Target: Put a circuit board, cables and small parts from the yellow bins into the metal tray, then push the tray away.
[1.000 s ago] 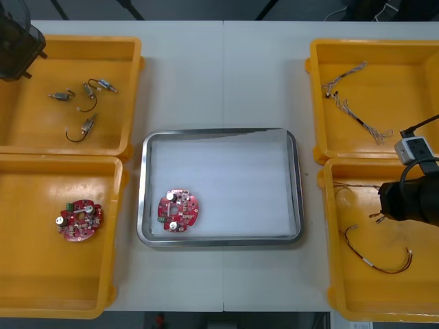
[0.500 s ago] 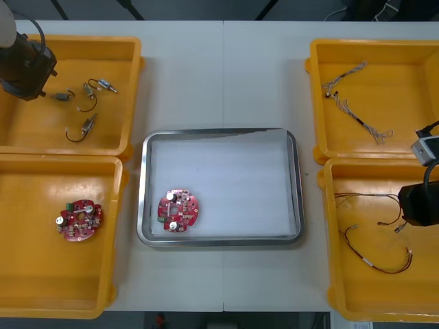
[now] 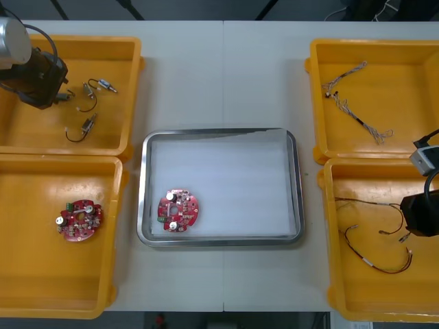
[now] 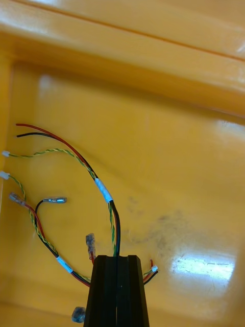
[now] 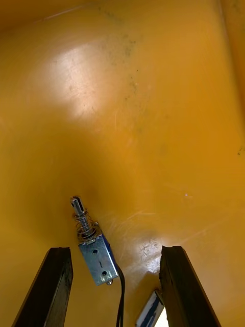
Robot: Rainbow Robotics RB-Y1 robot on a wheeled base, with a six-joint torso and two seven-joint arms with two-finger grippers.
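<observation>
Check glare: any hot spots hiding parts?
Right wrist view: bright patch on the bin floor beside the right gripper, shut on the cable; cable clear. Left wrist view: broad sheen ahead of the open left gripper; small metal part readable. Front view: tray's far rim mirrors; board clear.

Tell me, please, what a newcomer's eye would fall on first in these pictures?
A round red circuit board lies in the metal tray, near its near-left corner. The right gripper has its fingers shut on a red and yellow cable in the near right yellow bin, while the left gripper hangs open over a small metal part in the far left yellow bin.
</observation>
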